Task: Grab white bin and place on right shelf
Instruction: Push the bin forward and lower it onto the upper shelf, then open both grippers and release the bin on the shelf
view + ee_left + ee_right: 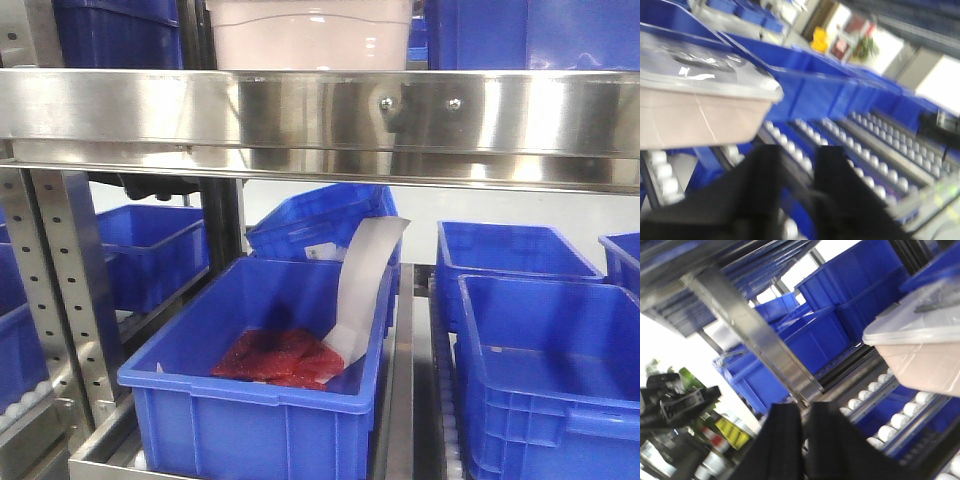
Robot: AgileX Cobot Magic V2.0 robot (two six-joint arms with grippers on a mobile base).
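Observation:
The white bin (310,35) stands on the upper tier of the right shelf (320,115), behind its broad steel front rail. In the left wrist view the bin (695,112) rests on roller tracks at the upper left, its lid on. My left gripper (799,157) hangs below and to the right of it, open, with only rollers showing between the black fingers (760,175). The right wrist view has the bin (925,355) at the right edge. My right gripper (805,412) is left of it and apart, slightly open and empty.
Blue open crates (270,390) fill the lower tier; one holds red packets and a white sheet (365,290). More blue crates (815,340) flank the bin. A perforated upright (60,290) stands at left. A steel post (755,335) crosses just ahead of the right gripper.

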